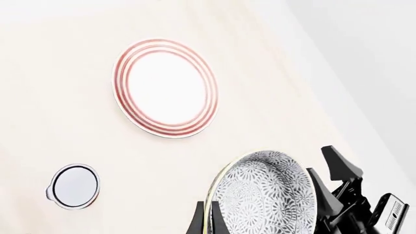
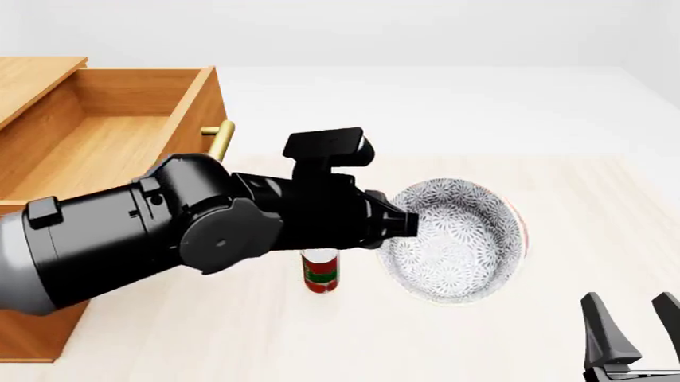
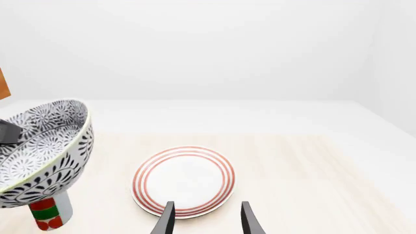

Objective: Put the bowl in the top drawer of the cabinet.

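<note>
While idle at near right, parted right gripper [image 2: 635,334]; centre, left gripper [image 2: 409,225] clamped on tilted bowl [image 2: 457,239] rim, aloft. Best carried leftward, kept level, toward open top drawer [image 2: 101,143] of cabinet [image 2: 32,79], far left.

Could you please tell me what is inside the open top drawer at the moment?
The visible part of the top drawer shows only bare wood. The left arm covers its lower part, so that area cannot be checked. The bowl is still outside, tilted in the left hand.
</note>
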